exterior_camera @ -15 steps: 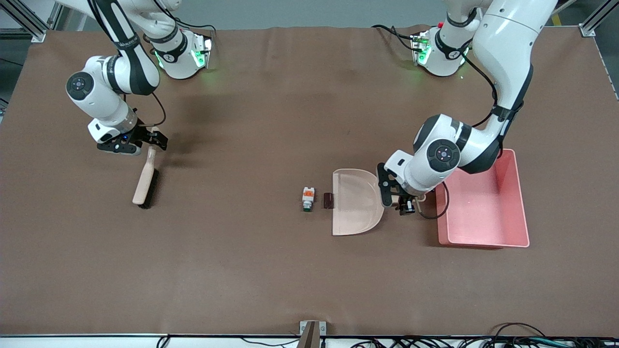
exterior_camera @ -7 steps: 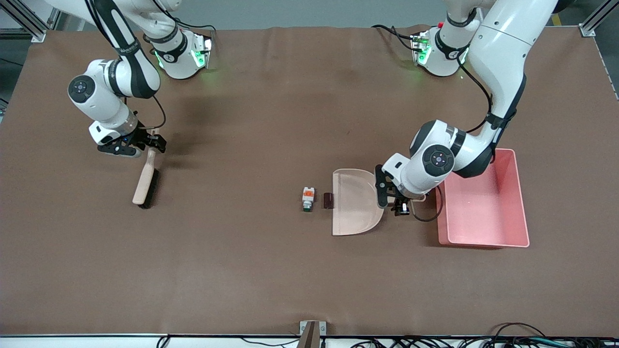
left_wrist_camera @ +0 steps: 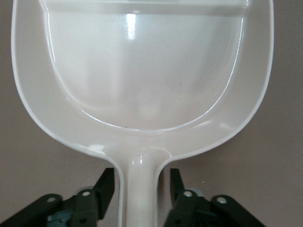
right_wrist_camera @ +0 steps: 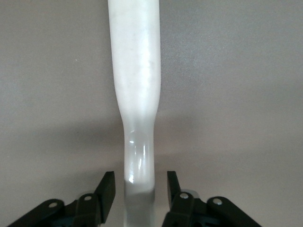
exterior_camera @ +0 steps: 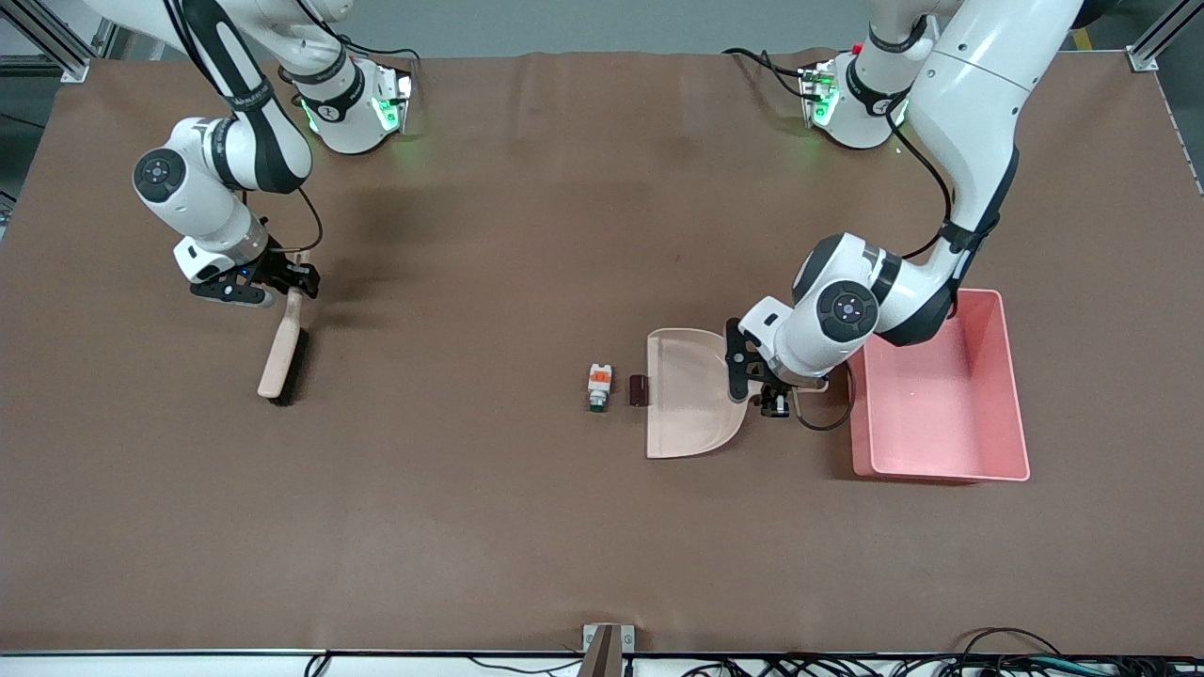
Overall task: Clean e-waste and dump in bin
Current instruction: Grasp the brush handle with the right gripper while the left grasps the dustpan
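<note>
The e-waste lies on the brown table: a white block with orange and green parts and a dark brown block beside the open lip of a beige dustpan. My left gripper is low at the dustpan's handle. In the left wrist view my left gripper is open, with a finger on each side of the handle and a gap on both sides. The pink bin stands beside the dustpan, toward the left arm's end. My right gripper is open astride a brush's handle, as the right wrist view shows.
The beige brush with dark bristles lies toward the right arm's end of the table. Both arm bases stand at the table's edge farthest from the front camera. A small bracket sits at the nearest edge.
My left arm has shifted a little toward the dustpan, along its handle. My right gripper has edged slightly over the brush handle. The e-waste, dustpan, brush and bin have not moved.
</note>
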Robot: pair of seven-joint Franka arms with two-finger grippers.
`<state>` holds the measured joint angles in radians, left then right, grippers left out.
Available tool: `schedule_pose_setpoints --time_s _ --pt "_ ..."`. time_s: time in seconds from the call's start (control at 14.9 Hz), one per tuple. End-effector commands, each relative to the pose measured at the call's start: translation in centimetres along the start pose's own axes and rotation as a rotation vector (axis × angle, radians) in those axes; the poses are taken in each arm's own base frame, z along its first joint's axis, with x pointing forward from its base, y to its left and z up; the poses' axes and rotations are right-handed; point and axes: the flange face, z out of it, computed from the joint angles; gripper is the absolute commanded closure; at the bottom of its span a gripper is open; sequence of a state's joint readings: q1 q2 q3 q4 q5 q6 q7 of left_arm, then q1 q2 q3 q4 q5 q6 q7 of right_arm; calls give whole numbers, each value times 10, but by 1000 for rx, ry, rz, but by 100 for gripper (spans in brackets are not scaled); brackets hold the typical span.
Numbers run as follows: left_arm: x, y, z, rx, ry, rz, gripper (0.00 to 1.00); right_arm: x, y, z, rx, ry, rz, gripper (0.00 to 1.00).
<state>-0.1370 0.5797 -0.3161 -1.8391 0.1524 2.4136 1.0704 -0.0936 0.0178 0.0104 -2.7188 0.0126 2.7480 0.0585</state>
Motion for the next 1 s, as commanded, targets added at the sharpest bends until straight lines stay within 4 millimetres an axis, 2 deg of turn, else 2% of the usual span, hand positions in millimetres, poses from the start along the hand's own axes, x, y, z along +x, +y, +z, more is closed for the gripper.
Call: schedule_pose_setpoints --time_s 0.0,0.13,0.27,0.4,0.47,0.54,0.74,0.94 --pt "4 0 2 16 3 24 54 -1 2 0 2 8 28 57" --pt "4 0 3 15 3 24 61 -1 1 1 2 7 36 66" --pt "5 0 4 13 3 25 75 -1 1 0 2 7 42 74" --pt "5 0 2 16 3 25 91 0 -1 0 2 8 68 87" --pt "5 0 2 16 3 25 92 1 -1 0 2 8 71 94" --pt "5 0 2 16 3 25 93 1 -1 0 2 8 71 97" --pt "4 -2 0 15 -1 23 99 2 0 1 2 7 77 99" --pt "5 -2 -1 9 -8 24 99 9 -2 -4 3 16 79 100"
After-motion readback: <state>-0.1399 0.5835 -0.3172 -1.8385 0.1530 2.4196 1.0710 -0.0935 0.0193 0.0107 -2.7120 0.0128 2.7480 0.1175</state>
